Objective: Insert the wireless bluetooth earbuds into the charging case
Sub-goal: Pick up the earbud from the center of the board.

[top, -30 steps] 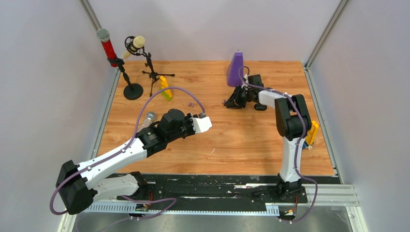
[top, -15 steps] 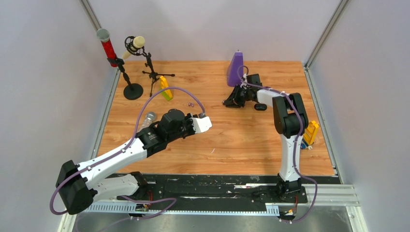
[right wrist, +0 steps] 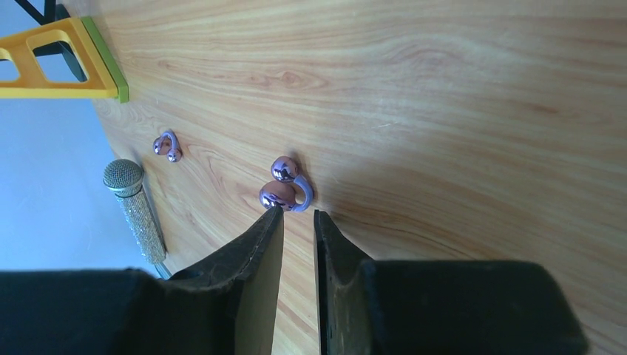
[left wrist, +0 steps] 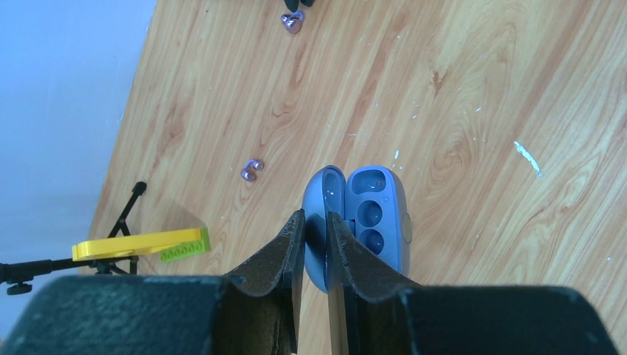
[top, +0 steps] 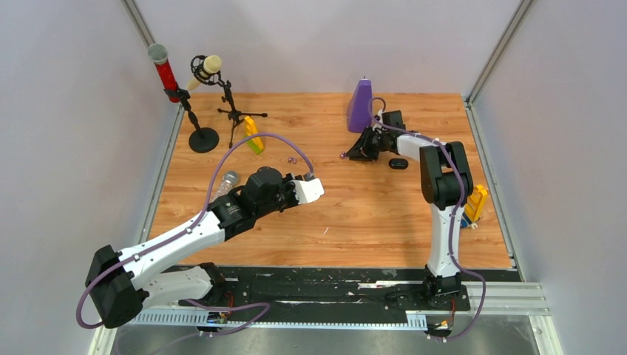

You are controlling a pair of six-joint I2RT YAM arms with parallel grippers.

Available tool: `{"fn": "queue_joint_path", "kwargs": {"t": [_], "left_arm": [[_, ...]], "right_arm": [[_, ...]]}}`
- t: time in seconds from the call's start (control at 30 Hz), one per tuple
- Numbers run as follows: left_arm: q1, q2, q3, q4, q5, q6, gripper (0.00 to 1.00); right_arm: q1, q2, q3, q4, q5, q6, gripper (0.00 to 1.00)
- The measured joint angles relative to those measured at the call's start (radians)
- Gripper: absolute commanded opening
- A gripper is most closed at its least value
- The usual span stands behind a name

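My left gripper is shut on the raised lid of the open pale blue charging case, held above the floor; both of its sockets are empty. It sits mid-board in the top view, left gripper. One pale purple earbud lies on the wood just past the tips of my right gripper. The right jaws stand a narrow gap apart with nothing between them. A second purple earbud lies farther off, also seen as the earbud ahead of the case.
A black oval case lies beside the right wrist, with a purple cone behind it. Two microphone stands, a yellow brick and a silver microphone sit on the left. A yellow piece lies at the right edge.
The right wrist has shifted slightly toward the back, so the black case now shows clear of it. The left arm and the blue case have not moved.
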Motion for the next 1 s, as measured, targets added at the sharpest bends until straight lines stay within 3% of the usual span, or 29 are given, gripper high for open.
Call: {"fn": "queue_joint_path", "kwargs": {"t": [0.27, 0.33, 0.4, 0.43, 1.0], "left_arm": [[0.0, 0.0, 0.0, 0.0, 0.0, 0.0, 0.23], [0.0, 0.0, 0.0, 0.0, 0.0, 0.0, 0.23], [0.0, 0.0, 0.0, 0.0, 0.0, 0.0, 0.23], [0.0, 0.0, 0.0, 0.0, 0.0, 0.0, 0.23], [0.0, 0.0, 0.0, 0.0, 0.0, 0.0, 0.23]], "right_arm": [[-0.014, 0.014, 0.014, 0.0, -0.006, 0.001, 0.19], [-0.016, 0.013, 0.008, 0.005, -0.016, 0.001, 0.14], [-0.016, 0.013, -0.006, 0.017, -0.026, 0.004, 0.01], [-0.016, 0.013, -0.014, 0.02, -0.033, 0.005, 0.0], [-0.006, 0.013, -0.032, 0.039, -0.051, 0.03, 0.0]]}}
